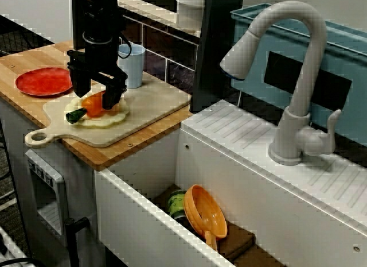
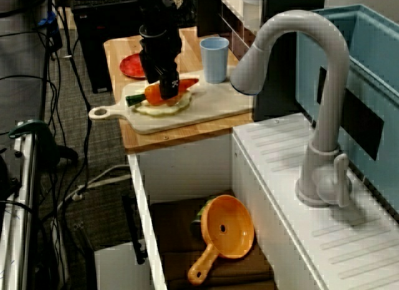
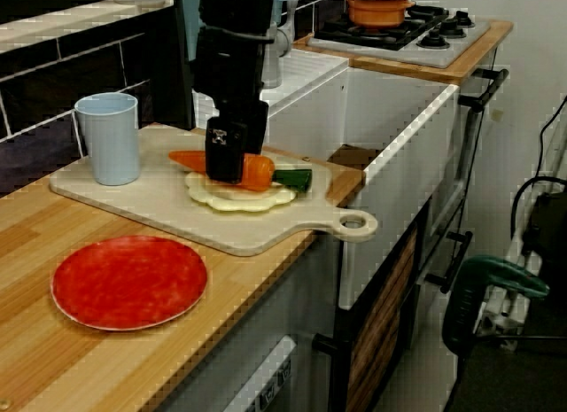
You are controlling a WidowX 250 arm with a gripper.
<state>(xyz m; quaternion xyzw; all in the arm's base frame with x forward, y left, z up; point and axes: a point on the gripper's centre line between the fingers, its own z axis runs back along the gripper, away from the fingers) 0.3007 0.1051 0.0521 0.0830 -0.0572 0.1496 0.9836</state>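
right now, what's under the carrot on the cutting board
A pale scalloped disc lies under the carrot, flat on the cutting board. The gripper straddles the carrot's middle, so the disc's centre is hidden.

front: faces counter (image 1: pixel 23 65) | high: over tap (image 2: pixel 312 65) | counter end: faces sink (image 3: pixel 399 137) | shared: cutting board (image 1: pixel 155 100)

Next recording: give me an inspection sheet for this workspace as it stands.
Surface: wooden counter with a cutting board on it.
Job's things: carrot lying on a pale dish on the board.
Clutter: blue cup on the board; red plate beside it; orange frying pan and green can in the sink.
Grippers: gripper astride the carrot; grip cannot be told.
Cables: black cables on the floor beside the counter.
Surroundings: faucet, teal bin behind it, orange pot on the stove.
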